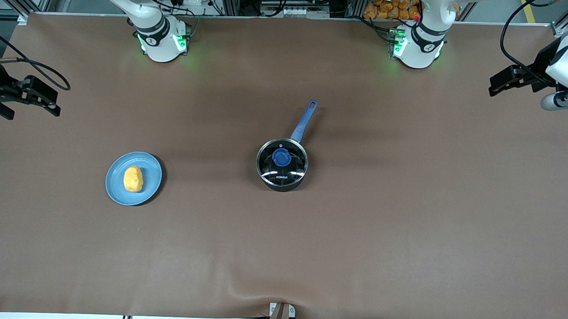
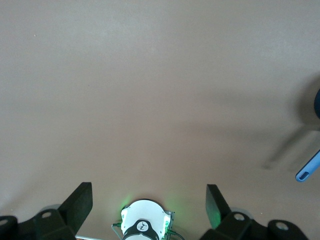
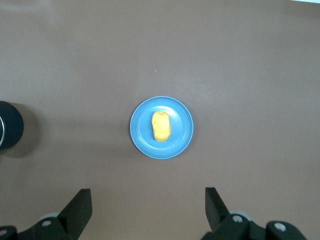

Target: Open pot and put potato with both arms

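Observation:
The black pot point(image 1: 281, 178) stands mid-table with its glass lid point(image 1: 293, 167) on, blue knob point(image 1: 281, 157) on top. Its blue handle point(image 1: 304, 121) points toward the arms' bases. The yellow-orange potato point(image 1: 133, 179) lies on a light-blue plate point(image 1: 117, 191) toward the right arm's end. My right gripper point(image 1: 33, 112) is open and empty, high over that end's table edge. Its wrist view shows the potato point(image 3: 161, 125), the plate point(image 3: 142, 142) and the pot's edge point(image 3: 10, 125). My left gripper point(image 1: 492, 87) is open and empty, high over the left arm's end. Its wrist view shows the handle tip point(image 2: 308, 169) and a sliver of the pot.
The brown mat point(image 1: 404, 220) covers the whole table. The right arm's base point(image 1: 160, 37) and the left arm's base point(image 1: 418, 46) stand along the edge farthest from the front camera. A small bracket point(image 1: 281, 315) sits at the nearest edge.

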Action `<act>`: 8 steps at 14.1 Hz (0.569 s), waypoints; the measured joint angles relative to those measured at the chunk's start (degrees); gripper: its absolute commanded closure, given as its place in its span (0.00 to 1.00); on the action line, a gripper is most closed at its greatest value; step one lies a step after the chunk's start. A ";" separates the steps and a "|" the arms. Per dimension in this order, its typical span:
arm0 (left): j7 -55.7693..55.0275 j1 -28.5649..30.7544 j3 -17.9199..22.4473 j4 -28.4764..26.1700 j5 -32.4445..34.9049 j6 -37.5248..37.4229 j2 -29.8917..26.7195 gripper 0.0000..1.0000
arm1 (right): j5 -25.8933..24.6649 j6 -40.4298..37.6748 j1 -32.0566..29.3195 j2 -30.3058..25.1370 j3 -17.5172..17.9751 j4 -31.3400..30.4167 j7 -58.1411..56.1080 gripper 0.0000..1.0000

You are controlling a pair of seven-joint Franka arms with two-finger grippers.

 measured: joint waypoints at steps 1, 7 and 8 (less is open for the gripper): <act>-0.02 0.00 0.01 0.06 0.00 -0.06 0.00 0.00 | 0.09 -0.20 0.02 0.00 0.06 0.00 0.57 0.00; -0.08 0.05 0.15 1.56 0.00 -0.30 -0.10 0.00 | 0.15 -0.72 0.03 0.00 0.18 -0.01 1.19 0.00; -0.08 0.05 0.14 1.82 0.00 -0.30 -0.10 0.00 | 0.15 -0.71 0.03 0.00 0.18 -0.01 1.19 0.00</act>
